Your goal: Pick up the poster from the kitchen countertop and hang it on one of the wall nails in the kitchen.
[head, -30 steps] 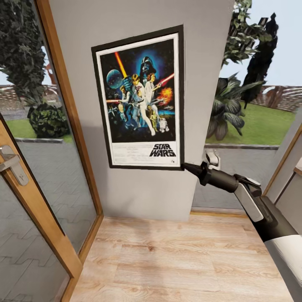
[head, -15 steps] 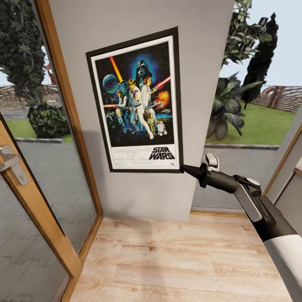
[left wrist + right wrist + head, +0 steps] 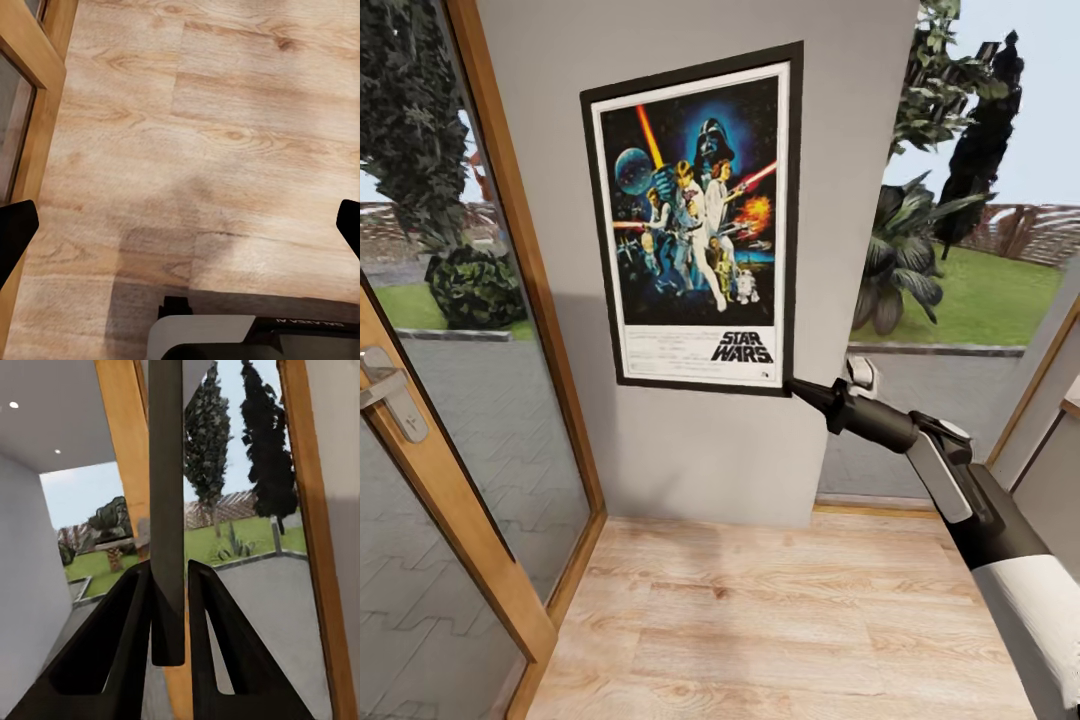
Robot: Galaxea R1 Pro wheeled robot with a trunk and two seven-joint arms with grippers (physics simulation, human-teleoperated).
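Your right gripper (image 3: 796, 387) has its jaws pinching the poster (image 3: 695, 220) by its lower corner, holding it clear of the grey wall (image 3: 700, 450) above the wooden floor (image 3: 780, 620). Your left gripper (image 3: 180, 229) hangs over that floor, jaws spread wide.
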